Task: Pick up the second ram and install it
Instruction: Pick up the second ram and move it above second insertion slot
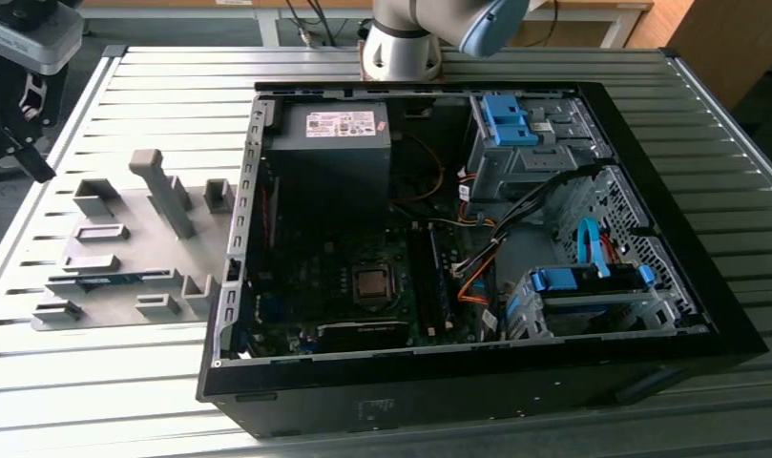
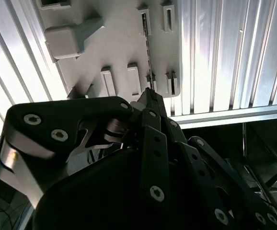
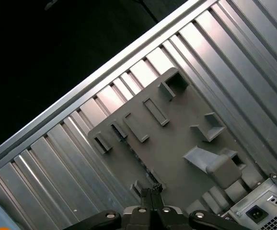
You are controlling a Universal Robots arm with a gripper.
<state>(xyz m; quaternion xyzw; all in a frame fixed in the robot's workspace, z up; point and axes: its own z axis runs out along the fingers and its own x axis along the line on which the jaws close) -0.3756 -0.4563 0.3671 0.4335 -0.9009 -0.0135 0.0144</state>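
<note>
Gripper (image 2: 150,98) first: black jointed links, round silver screw heads, fingertips drawn together with nothing between them, hanging clear above the work; just beyond the tips in the second wrist view, the second ram (image 2: 147,48), seen edge-on as a thin dark strip, standing on its long edge between small grey blocks; same stick in the exterior view (image 1: 106,281), long, flat, greenish, low across the fixture plate (image 1: 131,253), untouched by the gripper; matte grey plastic plate, moulded with squat rectangular blocks, slotted holders and one tall slanted post (image 1: 163,191); under it, ribbed aluminium table (image 1: 169,76), bright parallel slats catching glare; on the exterior view's right of the plate, open computer case (image 1: 488,382), glossy black rim, perforated steel walls; inside, dark motherboard (image 1: 360,315) with a square silver socket, orange and black cables (image 1: 469,277), blue plastic drive-bay clips (image 1: 507,119); boxy dark power supply (image 1: 335,153) carrying a white label (image 1: 341,124), print too small to read; farthest back, pale rounded robot base (image 1: 405,43).
</note>
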